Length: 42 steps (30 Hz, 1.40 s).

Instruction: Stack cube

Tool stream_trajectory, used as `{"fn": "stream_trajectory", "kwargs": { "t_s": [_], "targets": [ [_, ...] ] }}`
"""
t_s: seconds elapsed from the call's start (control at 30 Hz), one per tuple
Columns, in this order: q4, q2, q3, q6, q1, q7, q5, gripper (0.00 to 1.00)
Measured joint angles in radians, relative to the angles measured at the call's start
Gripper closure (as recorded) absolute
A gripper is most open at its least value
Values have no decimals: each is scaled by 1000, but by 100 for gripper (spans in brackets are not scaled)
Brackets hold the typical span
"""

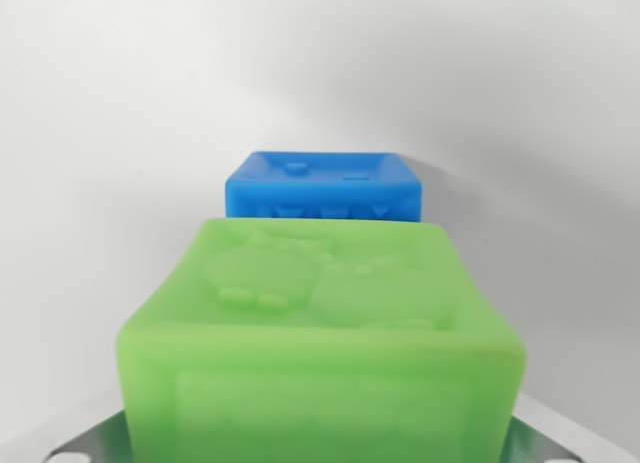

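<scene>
Green cube (pixel 320 333) fills the wrist view, metal tool (pixel 320 453) bits peeking beside it, so probably pinched there; blue cube (pixel 322 186) sits just beyond on the white counter (pixel 100 183), likely the stacking base.

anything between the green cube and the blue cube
Nothing shows between the green cube and the blue cube in the wrist view; green's top edge hides any gap.

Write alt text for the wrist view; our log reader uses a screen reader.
A green cube fills the lower foreground, with raised animal shapes on its top face. A smaller-looking blue cube sits just behind it on a white surface. Metal gripper parts show at the bottom corners.
</scene>
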State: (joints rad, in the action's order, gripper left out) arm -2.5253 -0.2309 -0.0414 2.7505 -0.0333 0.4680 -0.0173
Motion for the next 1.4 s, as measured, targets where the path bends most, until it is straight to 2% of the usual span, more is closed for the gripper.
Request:
{"fn": "stream_trajectory", "kwargs": {
  "t_s": [0.3, 0.53, 0.57, 1.4],
  "targets": [
    [7, -47, 4, 40, -3, 2, -4, 100],
    [9, -60, 7, 52, -6, 3, -5, 100],
    [9, -61, 7, 52, -6, 3, -5, 0],
    [10, -61, 8, 52, -6, 3, -5, 0]
  ]
}}
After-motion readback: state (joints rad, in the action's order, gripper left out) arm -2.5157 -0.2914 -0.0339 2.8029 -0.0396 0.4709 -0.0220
